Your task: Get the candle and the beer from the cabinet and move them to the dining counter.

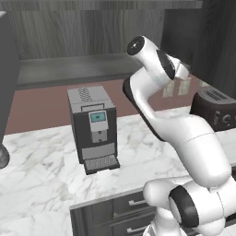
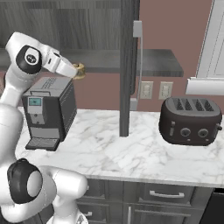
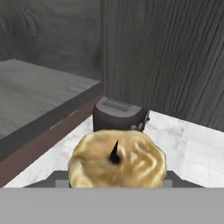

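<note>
You have the candle (image 3: 117,158) right at the gripper (image 2: 77,71): in the hand view its pale-yellow, lumpy top with the short dark wick sits low and centred, directly between where the fingers rise, with dark finger parts just showing at either side of it. In the right base view you can see the same small yellowish lump at the tip of the white hand, held up in the air level with the bottom shelf of the open cabinet (image 2: 129,65), just in front of its edge and above the coffee machine (image 2: 47,111). The jaws stand partly apart, closed in on the candle's sides, so read it as a grip on the candle rather than a free opening. From the left base view your arm rises from the lower right and reaches up and away toward the cabinet's underside, and the hand itself is visible at the arm's top end there, with the candle out of sight. Below it the marble worktop (image 1: 41,170) carries the coffee machine, and the dark toaster (image 2: 190,120) stands farther along to the right, well apart from it; the toaster also shows beyond the candle in the hand view.
</note>
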